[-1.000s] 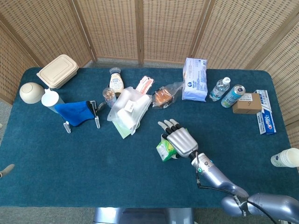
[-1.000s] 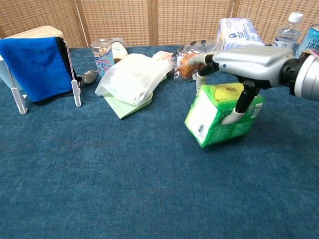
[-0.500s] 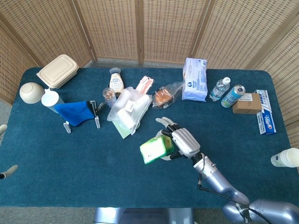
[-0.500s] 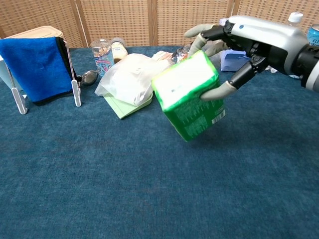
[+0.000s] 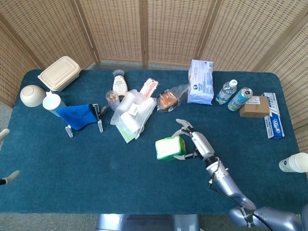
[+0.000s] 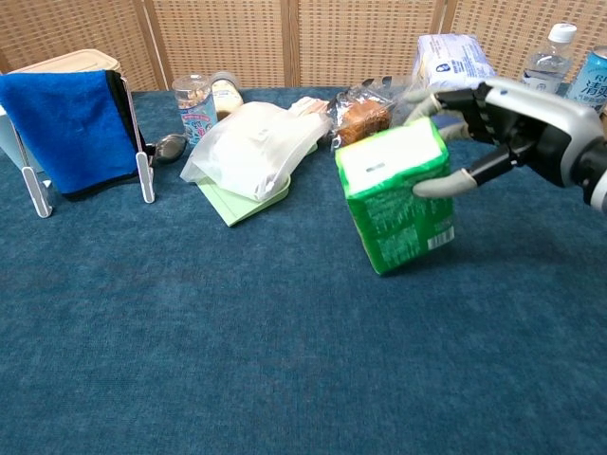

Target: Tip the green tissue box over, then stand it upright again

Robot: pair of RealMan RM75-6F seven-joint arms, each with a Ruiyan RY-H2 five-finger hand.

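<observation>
The green tissue box (image 5: 169,147) stands nearly upright in the middle of the blue table, tilted a little, its white top face up. In the chest view the green tissue box (image 6: 396,204) leans with its lower edge on the cloth. My right hand (image 5: 198,144) holds it from the right side, thumb on the near face and fingers behind the top edge; the same right hand (image 6: 503,118) shows at the upper right in the chest view. Of my left hand only pale fingertips (image 5: 4,179) show at the left frame edge, off the table.
A white plastic bag (image 5: 131,113) on green paper lies just left of and behind the box. A bread bag (image 6: 360,118), a tissue pack (image 5: 200,82), a water bottle (image 5: 226,91) and a can (image 5: 239,98) line the back. A blue cloth on a rack (image 5: 77,117) stands at left.
The box went from lying low under my right hand to lifted and tilted, and now stands nearly upright further right. My hand shifted from its top to its right side.
</observation>
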